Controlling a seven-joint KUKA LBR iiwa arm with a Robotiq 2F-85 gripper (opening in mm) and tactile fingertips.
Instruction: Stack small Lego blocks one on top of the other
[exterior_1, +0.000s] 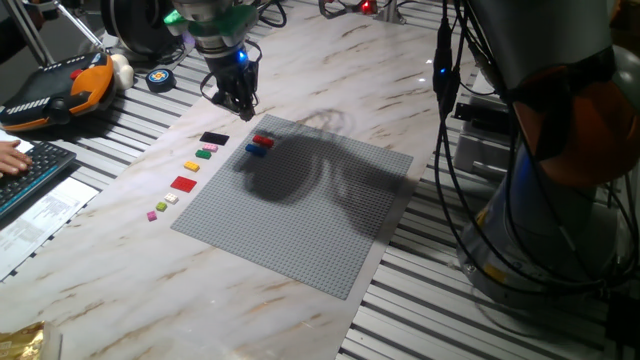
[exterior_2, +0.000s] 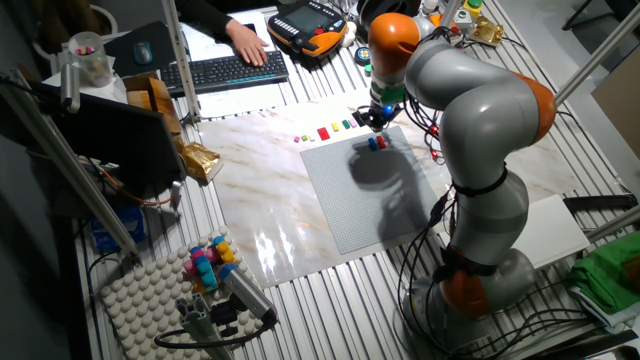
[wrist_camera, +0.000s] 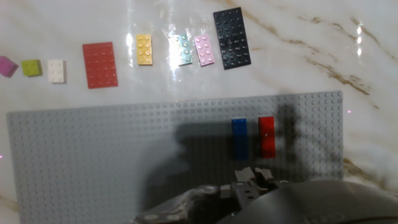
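The blue small Lego block (wrist_camera: 239, 138) and the red small Lego block (wrist_camera: 267, 135) lie side by side, a small gap between them, near the far edge of the grey baseplate (wrist_camera: 93, 155). They also show in one fixed view, the red block (exterior_1: 263, 141) and the blue block (exterior_1: 257, 149), and in the other fixed view as a small pair (exterior_2: 377, 143). My gripper (exterior_1: 238, 100) hangs above the table just past the baseplate's corner, apart from both blocks. In the hand view its fingertips (wrist_camera: 242, 178) stand close together at the bottom edge, with nothing between them.
A row of loose pieces lies on the marble beyond the baseplate: a black piece (wrist_camera: 231, 38), pink (wrist_camera: 204, 50), yellow (wrist_camera: 144, 50), a larger red plate (wrist_camera: 101, 64), white (wrist_camera: 56, 70). A keyboard (exterior_1: 30, 175) with a person's hand and a teach pendant (exterior_1: 55, 90) are at the left.
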